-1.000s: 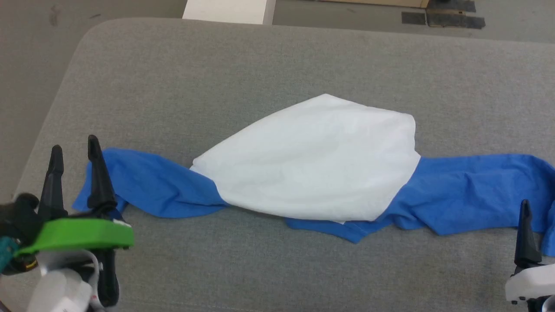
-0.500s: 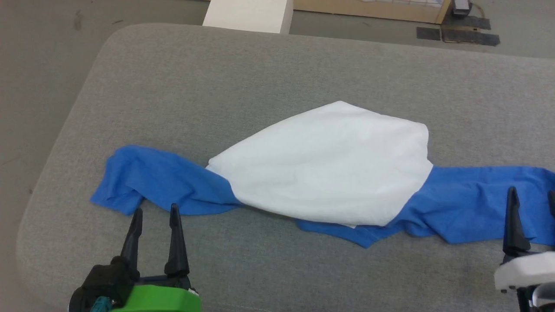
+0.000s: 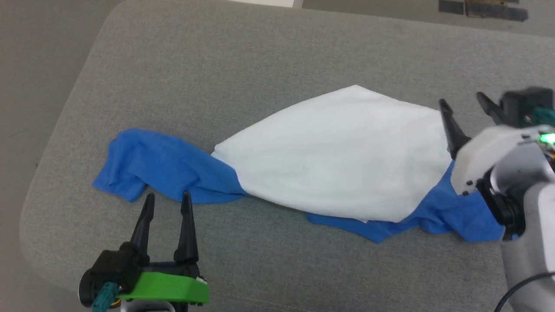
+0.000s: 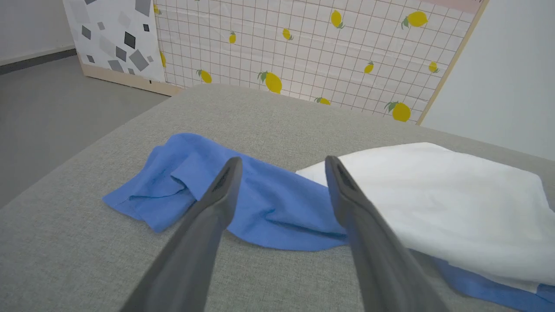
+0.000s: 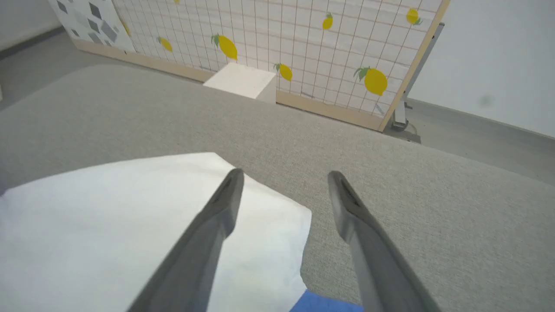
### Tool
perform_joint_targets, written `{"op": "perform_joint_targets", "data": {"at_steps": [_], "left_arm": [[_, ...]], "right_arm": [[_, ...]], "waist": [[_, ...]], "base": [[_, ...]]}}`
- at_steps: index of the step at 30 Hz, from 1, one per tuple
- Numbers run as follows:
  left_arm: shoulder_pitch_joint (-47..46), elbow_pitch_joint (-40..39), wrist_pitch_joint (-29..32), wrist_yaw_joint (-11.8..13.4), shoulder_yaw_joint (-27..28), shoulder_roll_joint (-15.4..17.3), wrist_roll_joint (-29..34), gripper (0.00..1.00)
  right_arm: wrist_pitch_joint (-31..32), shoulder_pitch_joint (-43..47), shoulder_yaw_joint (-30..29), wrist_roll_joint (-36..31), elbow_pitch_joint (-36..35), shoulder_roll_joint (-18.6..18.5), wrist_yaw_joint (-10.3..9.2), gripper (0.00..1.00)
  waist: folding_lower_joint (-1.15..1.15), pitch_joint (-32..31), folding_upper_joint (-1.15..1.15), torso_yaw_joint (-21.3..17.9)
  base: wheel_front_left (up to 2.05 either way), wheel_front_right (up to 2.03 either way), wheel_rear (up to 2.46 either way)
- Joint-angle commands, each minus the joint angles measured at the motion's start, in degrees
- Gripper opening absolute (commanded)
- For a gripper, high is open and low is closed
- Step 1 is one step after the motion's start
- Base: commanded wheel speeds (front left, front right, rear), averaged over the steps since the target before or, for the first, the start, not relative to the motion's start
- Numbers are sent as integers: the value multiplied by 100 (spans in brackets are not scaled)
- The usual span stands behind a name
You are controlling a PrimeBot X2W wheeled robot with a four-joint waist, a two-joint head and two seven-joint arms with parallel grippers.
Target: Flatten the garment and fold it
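Note:
The garment (image 3: 338,151) lies crumpled across the grey padded surface, its white body bunched in the middle. One blue sleeve (image 3: 151,164) trails left; more blue cloth (image 3: 451,212) shows under my right arm. My left gripper (image 3: 168,197) stands open just in front of the left sleeve, touching nothing. In the left wrist view the left gripper (image 4: 282,160) points at the blue sleeve (image 4: 182,173) and the white body (image 4: 433,190). My right gripper (image 3: 461,99) hovers open over the white body's far right corner. The right wrist view has the right gripper (image 5: 285,173) empty above that white corner (image 5: 108,225).
The grey padded surface (image 3: 260,52) has a rounded left edge with floor (image 3: 34,65) beyond it. Behind the far edge stand a white box (image 5: 243,80) and a lemon-patterned panel (image 5: 303,43). Dark tape (image 3: 481,8) marks the floor at the far right.
The head camera has shifted. My right arm rose from the lower right to over the garment's right side, covering the right sleeve. My left gripper moved from the sleeve's end to in front of it.

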Motion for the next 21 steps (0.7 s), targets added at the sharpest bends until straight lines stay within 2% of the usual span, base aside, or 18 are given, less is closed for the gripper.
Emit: {"op": "perform_joint_targets", "data": {"at_steps": [1,5,9,13,17,18,19,21], "left_arm": [[-128,30,-26,-43,-34,-33,85,100],[-240,94,-26,-76,-124,-42,76,100],[-342,140,-26,-75,-242,-44,20,100],[-415,198,-26,-60,-365,-44,-25,100],[-453,254,-26,-41,-469,-45,-81,100],[-455,265,-26,-35,-488,-45,-96,100],[-456,281,-26,-32,-511,-45,-107,100],[-456,304,-26,-21,-546,-45,-123,100]], "right_arm": [[262,-220,159,89,173,-127,-6,100],[1168,-734,574,210,790,-441,-6,100],[1812,-1116,748,179,1469,-630,-6,100],[2010,-1318,874,49,2036,-773,-6,100],[1972,-1301,827,-30,2527,-744,-6,100],[1922,-1281,816,-56,2612,-733,-6,39],[1846,-1254,806,-96,2702,-732,-6,0],[1695,-1230,745,-133,2822,-730,-6,0]], "waist": [[0,163,0,119],[0,302,0,245],[0,400,0,396],[0,460,0,576],[0,494,0,741],[0,498,0,765],[0,499,0,789],[0,487,0,814]], "base": [[0,0,0],[0,0,0],[0,0,0],[0,0,0],[0,0,0],[0,0,0],[0,0,0],[0,0,0]]}}
